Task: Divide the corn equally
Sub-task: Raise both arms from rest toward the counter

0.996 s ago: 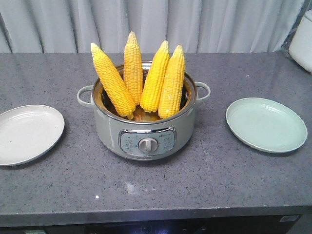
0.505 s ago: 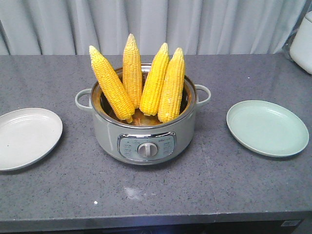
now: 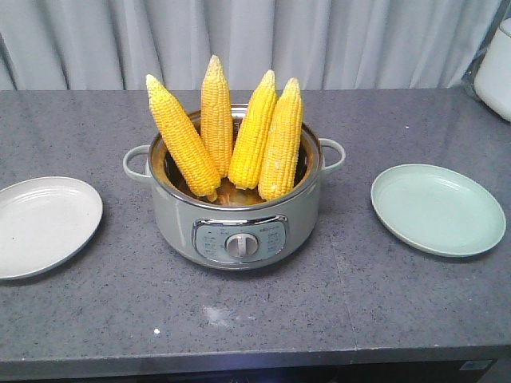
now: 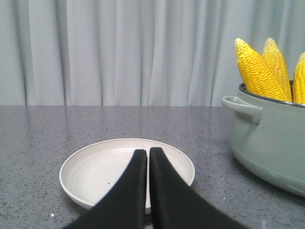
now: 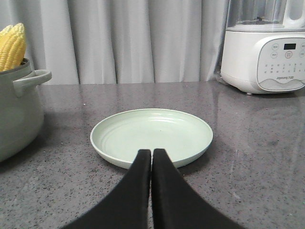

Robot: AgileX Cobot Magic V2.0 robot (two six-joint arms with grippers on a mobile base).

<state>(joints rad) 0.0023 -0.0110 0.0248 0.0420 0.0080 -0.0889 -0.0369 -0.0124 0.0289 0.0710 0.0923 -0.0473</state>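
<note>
Left gripper [image 4: 148, 151]: fingers pressed together, only a hairline slit between them, nothing held. It points at the white plate [image 4: 95, 167], with its tips just below the far rim in the wrist view.
Right gripper [image 5: 151, 151]: fingers likewise together and empty, aimed at the green plate [image 5: 143, 131].
Corn [image 3: 254, 128]: four cobs standing tips-up in the pot [image 3: 176, 223], leaning on its rim.
Pot sits mid-counter [image 3: 263, 319], between the two plates and well apart from each.
</note>
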